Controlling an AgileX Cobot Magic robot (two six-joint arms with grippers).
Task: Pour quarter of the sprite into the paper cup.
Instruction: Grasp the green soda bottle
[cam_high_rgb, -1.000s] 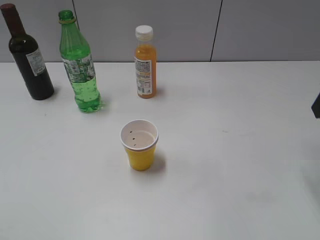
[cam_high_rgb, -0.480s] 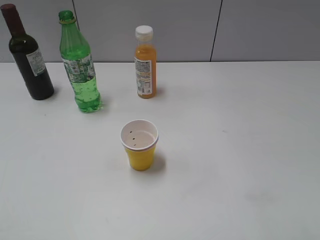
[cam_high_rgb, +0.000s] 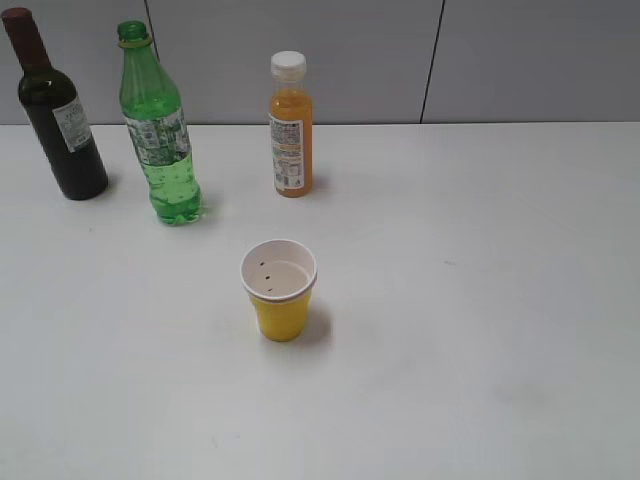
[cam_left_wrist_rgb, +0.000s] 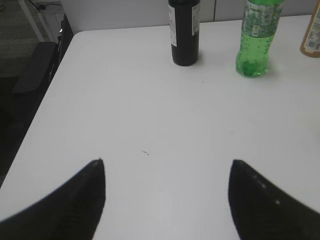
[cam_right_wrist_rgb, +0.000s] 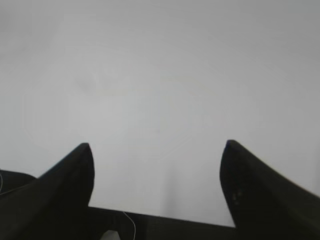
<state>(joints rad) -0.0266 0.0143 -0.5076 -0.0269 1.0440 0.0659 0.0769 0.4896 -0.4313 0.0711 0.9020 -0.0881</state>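
A dark shape that sat at the right edge of the exterior view a second ago is gone, and nothing on the table (cam_high_rgb: 480, 330) has shifted. There is one sprite (cam_high_rgb: 157, 128), standing upright with its long axis vertical, green neck ring and open-looking mouth pointing straight up, pale label band around its middle; it sits toward the back left of the table, well apart from the one cup (cam_high_rgb: 279, 289). The cup stands upright nearer the front, mouth up, yellow outside and white inside with a few dark specks on its inner wall. Counting outward, there are three bottles in all: the sprite, one wine bottle (cam_high_rgb: 58, 110) just to its left, and one juice bottle (cam_high_rgb: 290, 127) with a white cap to its right, all upright along the back by the grey wall. From the left wrist view the sprite (cam_left_wrist_rgb: 258, 36) and wine bottle (cam_left_wrist_rgb: 184, 30) stand ahead, far from the left gripper (cam_left_wrist_rgb: 167, 200), whose two dark fingers are spread wide with only bare table between them. The right gripper (cam_right_wrist_rgb: 156, 185) is likewise spread wide and holds nothing, with plain white surface ahead of it. Neither gripper shows in the exterior view.
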